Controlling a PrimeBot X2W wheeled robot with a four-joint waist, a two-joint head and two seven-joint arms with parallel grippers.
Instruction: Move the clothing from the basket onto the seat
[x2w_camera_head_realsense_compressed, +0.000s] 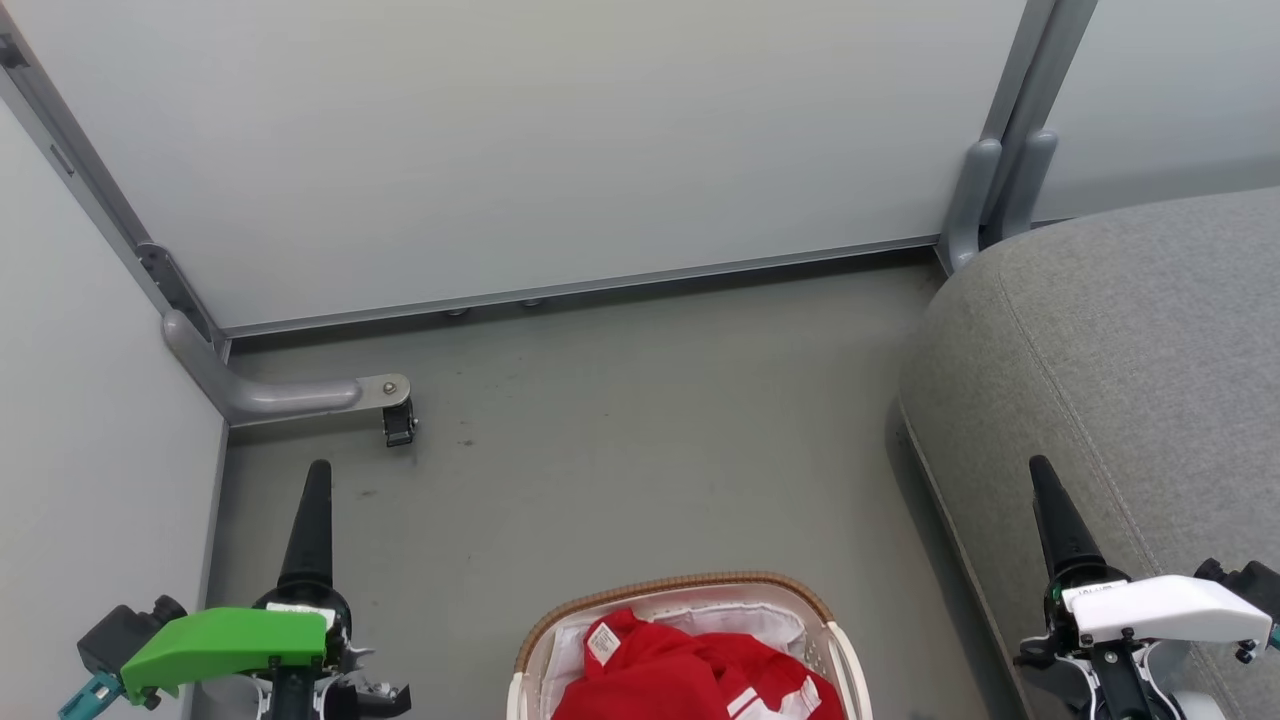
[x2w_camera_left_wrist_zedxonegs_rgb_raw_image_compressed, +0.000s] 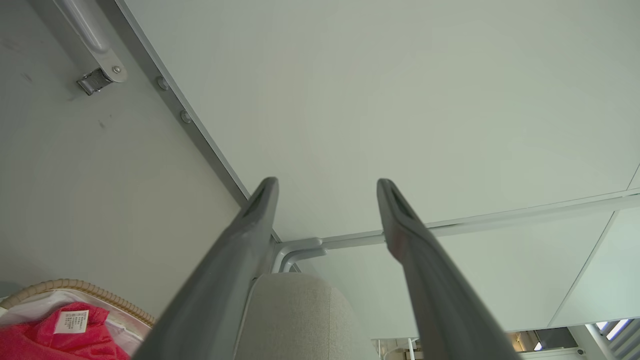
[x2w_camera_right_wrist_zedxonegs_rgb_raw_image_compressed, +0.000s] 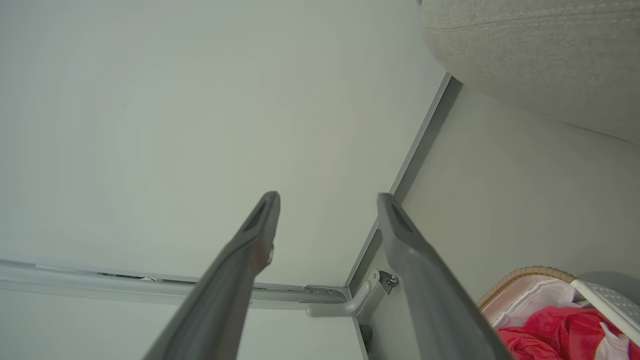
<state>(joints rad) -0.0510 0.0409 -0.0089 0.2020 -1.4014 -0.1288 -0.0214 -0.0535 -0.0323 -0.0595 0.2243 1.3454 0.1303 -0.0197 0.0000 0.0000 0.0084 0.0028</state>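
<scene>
Grey floor (x2w_camera_head_realsense_compressed: 620, 450) walled by pale panels (x2w_camera_head_realsense_compressed: 550, 130) carries basket (x2w_camera_head_realsense_compressed: 680, 588) at its near edge, red clothing (x2w_camera_head_realsense_compressed: 680, 680) heaped inside. Seat (x2w_camera_head_realsense_compressed: 1130, 350) sits along right edge. Left gripper (x2w_camera_left_wrist_zedxonegs_rgb_raw_image_compressed: 327, 181) hovers over floor, right gripper (x2w_camera_right_wrist_zedxonegs_rgb_raw_image_compressed: 328, 195) over seat's edge, both with fingers spread.

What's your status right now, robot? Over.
Left gripper open, empty. Right gripper open, empty. Clothing lies in basket, none on visible seat. Seat stands right of basket, apart.
</scene>
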